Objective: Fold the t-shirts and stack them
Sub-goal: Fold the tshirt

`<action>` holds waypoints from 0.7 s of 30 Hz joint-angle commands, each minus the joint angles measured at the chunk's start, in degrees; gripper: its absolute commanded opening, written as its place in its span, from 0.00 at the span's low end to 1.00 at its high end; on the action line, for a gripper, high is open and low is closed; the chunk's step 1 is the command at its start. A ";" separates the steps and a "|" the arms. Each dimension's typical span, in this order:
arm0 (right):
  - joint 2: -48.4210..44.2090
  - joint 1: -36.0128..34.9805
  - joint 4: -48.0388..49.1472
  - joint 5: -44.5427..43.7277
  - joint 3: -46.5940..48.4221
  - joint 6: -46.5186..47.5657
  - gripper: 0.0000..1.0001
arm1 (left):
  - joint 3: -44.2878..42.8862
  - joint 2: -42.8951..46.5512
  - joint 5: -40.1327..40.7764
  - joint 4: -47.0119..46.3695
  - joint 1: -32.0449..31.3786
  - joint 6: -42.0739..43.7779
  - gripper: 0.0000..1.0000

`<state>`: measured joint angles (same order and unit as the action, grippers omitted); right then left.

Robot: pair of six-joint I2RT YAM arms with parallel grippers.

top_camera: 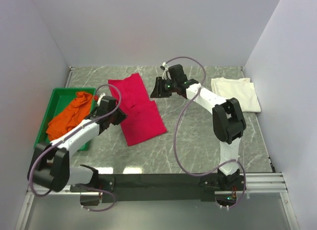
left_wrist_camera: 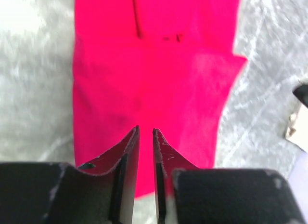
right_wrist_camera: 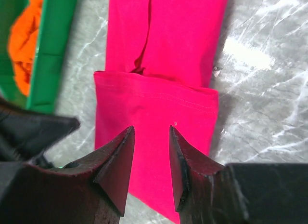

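The crimson t-shirt (top_camera: 138,109) lies flat on the marble table, folded into a long strip with its near part doubled over. My left gripper (top_camera: 120,118) hovers at the strip's left edge. In the left wrist view its jaws (left_wrist_camera: 145,130) stand slightly apart over the crimson t-shirt (left_wrist_camera: 154,74), gripping nothing. My right gripper (top_camera: 153,88) is at the strip's far right edge. It is open (right_wrist_camera: 150,127) above the crimson t-shirt's (right_wrist_camera: 159,103) folded hem, and holds nothing. A cream t-shirt (top_camera: 237,93) lies folded at the right. The orange t-shirt (top_camera: 69,116) is crumpled in the bin.
A green plastic bin (top_camera: 54,99) stands at the left wall, also seen in the right wrist view as a green rim (right_wrist_camera: 50,46) around the orange cloth (right_wrist_camera: 26,46). White walls close off three sides of the table. Purple cables loop above both arms.
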<state>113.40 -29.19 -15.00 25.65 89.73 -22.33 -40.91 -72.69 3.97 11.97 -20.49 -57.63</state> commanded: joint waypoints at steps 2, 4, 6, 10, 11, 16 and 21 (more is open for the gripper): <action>2.78 1.15 8.14 9.15 -0.79 -4.12 0.42 | -3.13 -5.79 -0.89 -5.28 3.17 3.75 0.21; 4.80 1.42 9.02 10.81 0.44 -5.61 0.42 | -3.74 -9.57 -0.72 -6.25 4.40 3.31 0.19; 7.96 1.85 10.52 11.35 1.49 -6.41 0.42 | -4.01 -13.17 -0.45 -7.65 6.16 3.22 0.17; 14.64 2.29 11.23 13.64 5.09 -8.69 0.40 | -3.48 -18.54 -1.50 -9.50 9.06 2.08 0.14; 16.91 2.30 11.05 13.81 5.71 -8.87 0.40 | -3.22 -20.20 -1.94 -9.94 10.11 2.08 0.13; 19.66 2.56 12.28 13.99 6.51 -10.28 0.38 | -4.00 -23.73 -2.39 -10.21 12.31 3.30 0.13; 15.10 2.73 13.42 13.90 3.61 -10.54 0.37 | -6.99 -22.07 -3.17 -8.28 13.28 5.42 0.20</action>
<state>133.23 -26.94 -3.81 39.90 94.30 -32.38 -46.22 -94.87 -0.19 1.26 -7.94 -55.20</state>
